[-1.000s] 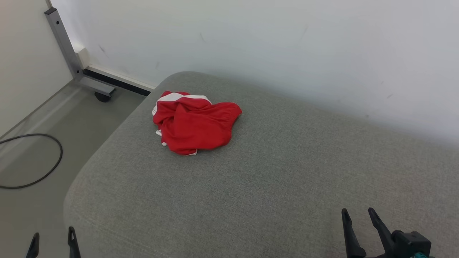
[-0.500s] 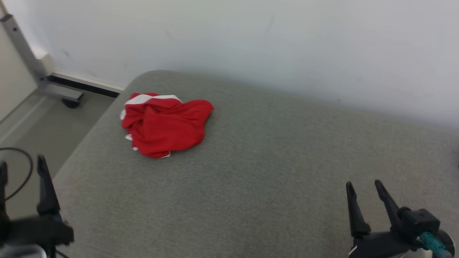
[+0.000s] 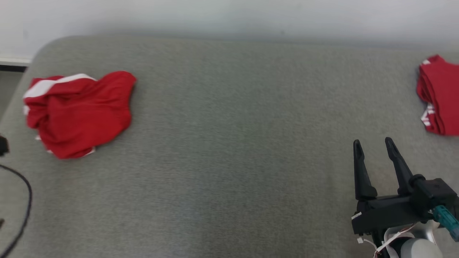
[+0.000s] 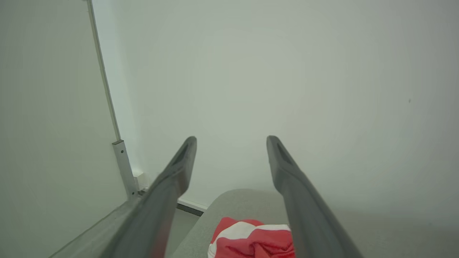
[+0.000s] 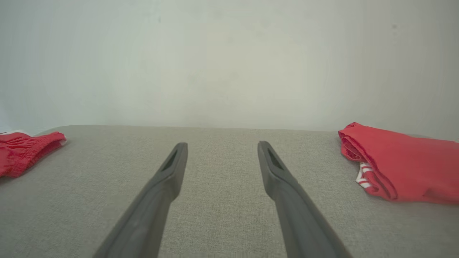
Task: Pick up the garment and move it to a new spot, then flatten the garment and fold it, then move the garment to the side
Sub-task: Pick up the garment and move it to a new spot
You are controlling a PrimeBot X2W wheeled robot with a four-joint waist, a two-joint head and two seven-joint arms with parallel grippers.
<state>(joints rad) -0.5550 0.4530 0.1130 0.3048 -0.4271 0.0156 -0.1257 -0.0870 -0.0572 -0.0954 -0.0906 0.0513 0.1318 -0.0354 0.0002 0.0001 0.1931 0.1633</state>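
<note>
Fingers (image 4: pixel 175 179) of your left gripper (image 4: pixel 231 141) stand wide apart with nothing between them. They point mostly at the wall (image 4: pixel 287 71), with the crumpled garment (image 4: pixel 251 240) low at the bottom of the left wrist view. The reach down has not yet started, so your first risk is a descent that lands off target.

That crumpled garment (image 3: pixel 79 111) lies near the rounded left end of the cushion (image 3: pixel 229 143), close to its edge. A sideways nudge or a closing pinch that drags it outward could probably tip it over the end. The heap is bunched in loose layers. If you grab only the top fold, it may peel open and trail as you lift. If you go too deep, you may catch the cushion's cover along with it. A dark cable (image 3: pixel 25 204) curves at the far left of the head view, where your left arm could snag it.

The middle of the cushion looks like the sensible new spot.

Your right gripper (image 3: pixel 373 143) hovers over the cushion's right part, also spread and empty. Just beyond it sits a folded red garment (image 3: pixel 439 96) of the same colour. Carry too far right and you could knock that one askew, or end up working on the wrong piece.
</note>
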